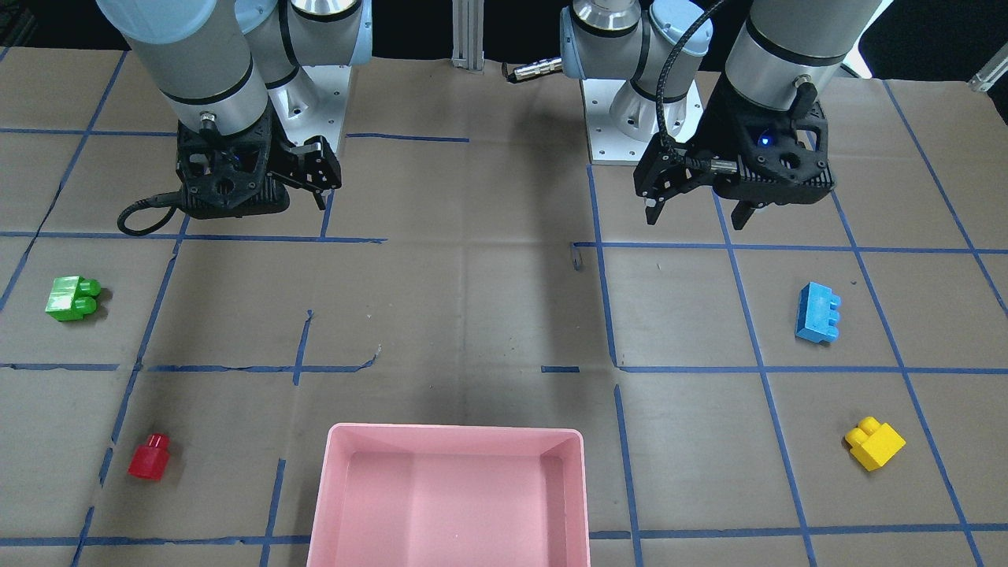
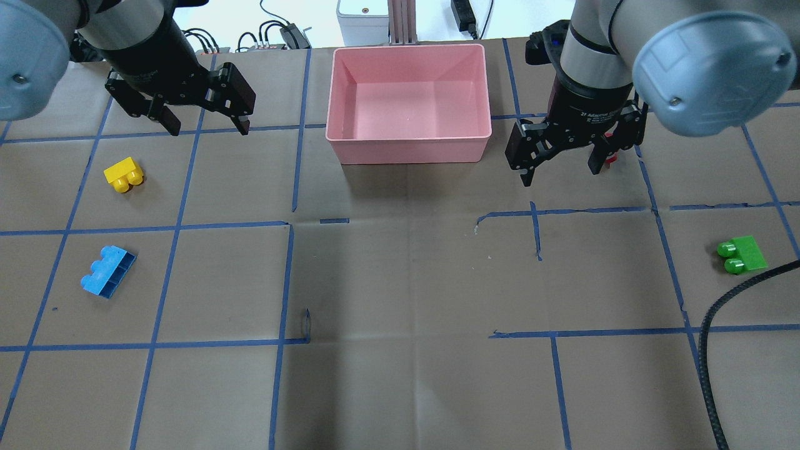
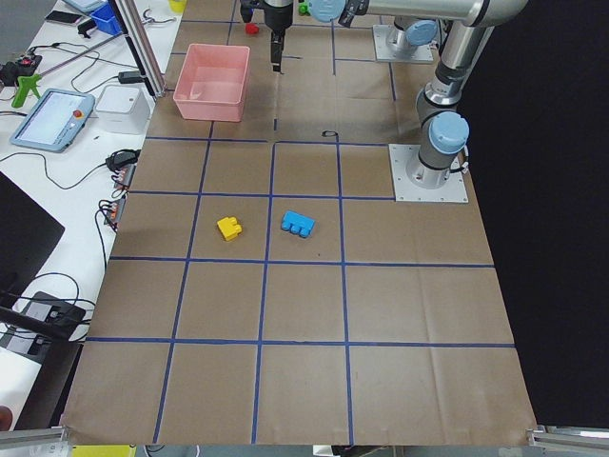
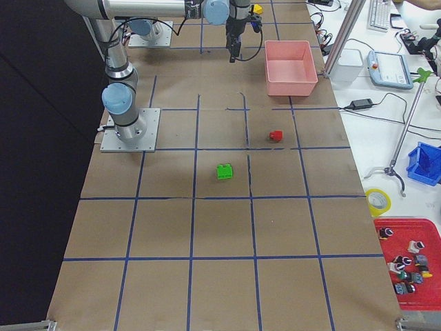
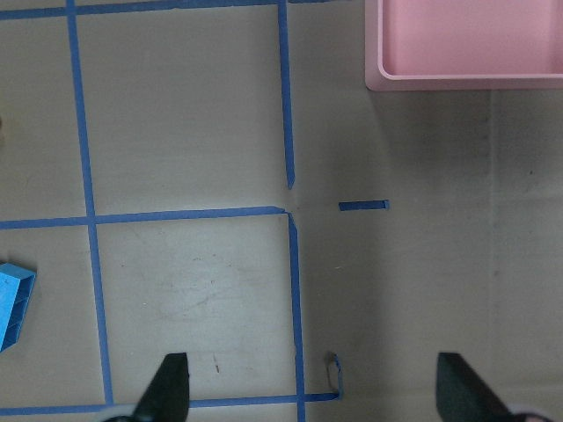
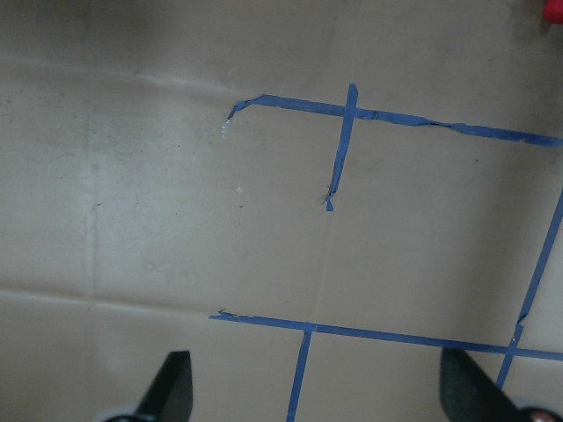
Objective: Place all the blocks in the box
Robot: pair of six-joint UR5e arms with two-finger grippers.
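Note:
The pink box [image 2: 409,150] stands at the far middle of the table and holds nothing. The yellow block [image 2: 124,174] and the light-blue block [image 2: 107,271] lie on the left. The green block [image 2: 742,255] lies on the right. The red block [image 1: 150,457] is mostly hidden behind my right gripper in the overhead view. My left gripper [image 2: 206,128] is open and empty, hovering nearer to me than the yellow block, left of the box. My right gripper [image 2: 559,174] is open and empty, hovering just right of the box. The left wrist view shows the blue block [image 5: 13,303] and a box corner [image 5: 466,83].
Brown paper with a blue tape grid covers the table. A black cable [image 2: 719,325] hangs in at the near right of the overhead view. The arm bases [image 1: 630,118] stand at the robot's side. A bench with devices runs beyond the box [image 3: 211,95].

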